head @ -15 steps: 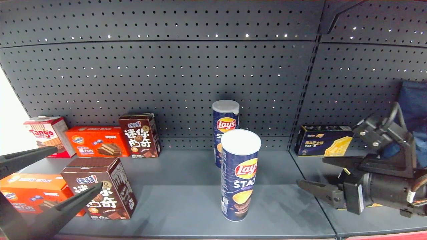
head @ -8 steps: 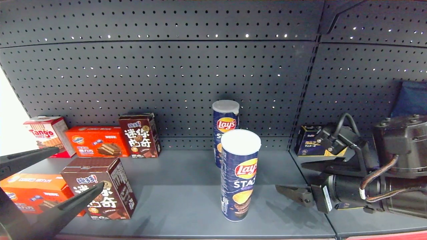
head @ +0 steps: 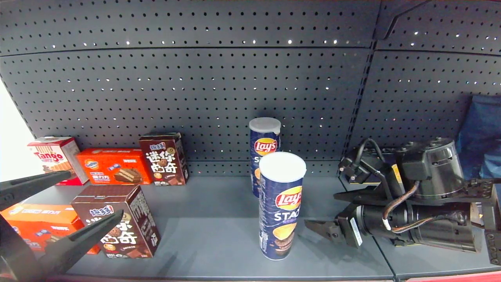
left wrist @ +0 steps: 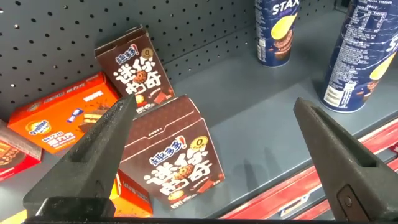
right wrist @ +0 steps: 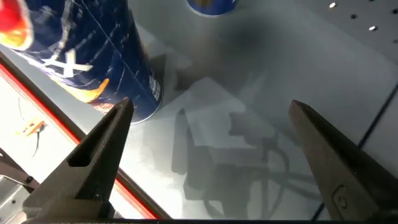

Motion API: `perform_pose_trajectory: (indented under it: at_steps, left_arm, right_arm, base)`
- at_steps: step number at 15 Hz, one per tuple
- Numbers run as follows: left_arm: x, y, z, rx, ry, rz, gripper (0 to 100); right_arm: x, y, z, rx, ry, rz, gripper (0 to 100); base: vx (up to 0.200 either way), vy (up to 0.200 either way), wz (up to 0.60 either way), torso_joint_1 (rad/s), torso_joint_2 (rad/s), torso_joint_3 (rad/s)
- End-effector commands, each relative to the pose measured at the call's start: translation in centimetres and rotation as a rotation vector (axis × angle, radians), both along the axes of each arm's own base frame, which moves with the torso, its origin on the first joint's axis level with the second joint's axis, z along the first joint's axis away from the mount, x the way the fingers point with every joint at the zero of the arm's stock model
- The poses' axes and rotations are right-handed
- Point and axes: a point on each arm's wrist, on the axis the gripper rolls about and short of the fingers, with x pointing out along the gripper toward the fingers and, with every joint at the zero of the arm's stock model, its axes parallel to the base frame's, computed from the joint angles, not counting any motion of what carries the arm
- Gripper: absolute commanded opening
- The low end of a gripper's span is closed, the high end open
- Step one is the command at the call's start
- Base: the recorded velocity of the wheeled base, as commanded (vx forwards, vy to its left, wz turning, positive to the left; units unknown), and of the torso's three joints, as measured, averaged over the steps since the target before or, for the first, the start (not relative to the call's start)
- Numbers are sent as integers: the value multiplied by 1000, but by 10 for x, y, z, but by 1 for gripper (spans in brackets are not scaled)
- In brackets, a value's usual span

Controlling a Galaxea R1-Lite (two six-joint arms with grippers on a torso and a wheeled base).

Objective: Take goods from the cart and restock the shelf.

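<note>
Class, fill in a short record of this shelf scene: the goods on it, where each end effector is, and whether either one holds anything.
Crisp cans: two, upright; front can stands ahead of rear can
Brown boxes: front brown box, rear brown box, left of the cans
Left end effector: open, empty, at the front brown box
Right end effector: open, empty, low over the shelf, just right of the front can

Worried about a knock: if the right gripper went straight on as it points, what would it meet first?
Probably the front chips can, standing just ahead of the open right gripper; depth is unclear, and it may sit off-centre toward one finger.
</note>
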Motion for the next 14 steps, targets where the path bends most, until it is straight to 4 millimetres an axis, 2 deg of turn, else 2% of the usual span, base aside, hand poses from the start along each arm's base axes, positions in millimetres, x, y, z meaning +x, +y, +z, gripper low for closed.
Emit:
perform_pose_trajectory:
  at_steps: [1,14]
  left_arm:
    - [1,0,-1,3,5,0,100]
    - [1,0,-3,-16,20,4,100]
  right_arm:
    - [1,4,-2,-6,7,9,100]
    - [3,22,-10,-19,24,54,100]
  base:
    - [0,0,0,0,0,0]
    - [0,0,0,0,0,0]
